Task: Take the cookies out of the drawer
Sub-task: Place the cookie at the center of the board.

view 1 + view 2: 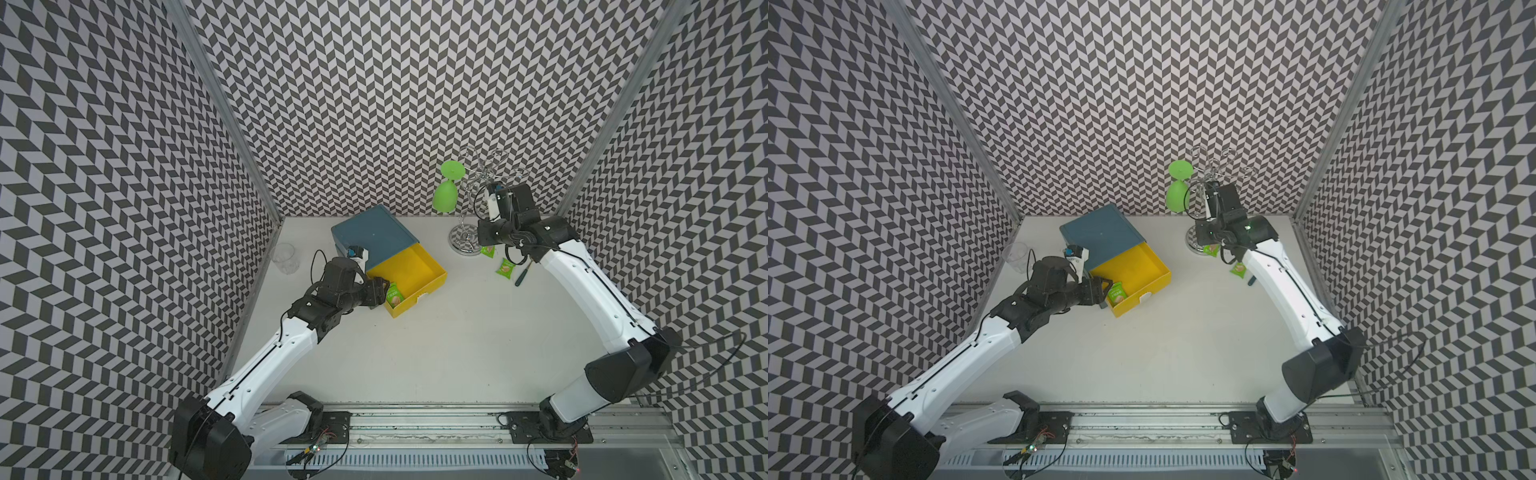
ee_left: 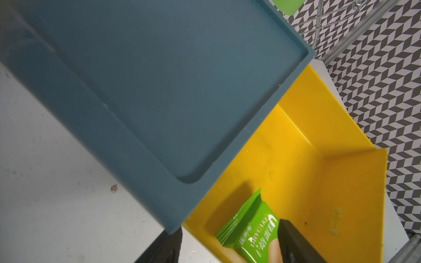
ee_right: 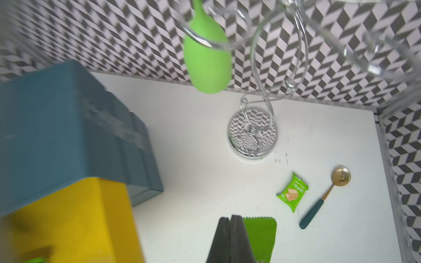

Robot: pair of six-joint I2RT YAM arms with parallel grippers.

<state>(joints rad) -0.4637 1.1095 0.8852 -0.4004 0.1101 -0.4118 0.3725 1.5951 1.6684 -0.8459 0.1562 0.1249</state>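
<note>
One green cookie (image 1: 394, 294) lies in the open yellow drawer (image 1: 419, 266), at its front corner. The left end effector (image 1: 383, 293) is open, with one finger (image 2: 293, 241) inside the drawer just beside that packet and the other outside the wall. One more cookie lies on the surface (image 1: 415, 353), well apart from the drawer. The right end effector (image 3: 231, 218) is closed on another, holding it in the air.

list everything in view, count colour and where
table: 1, white
cabinet: 1, blue, back of table
drawer: 1, yellow, pulled out of cabinet
rack: 1, chrome, back right
glass: 1, green, hanging upside down on rack
cookie packets: 3, green, one in drawer, one on table by rack, one in right tool
spoon: 1, gold bowl, teal handle, beside loose packet
cup: 1, clear, left edge
left tool: 1, black, open, straddling drawer's side wall
right tool: 1, black, shut, holding a packet
</note>
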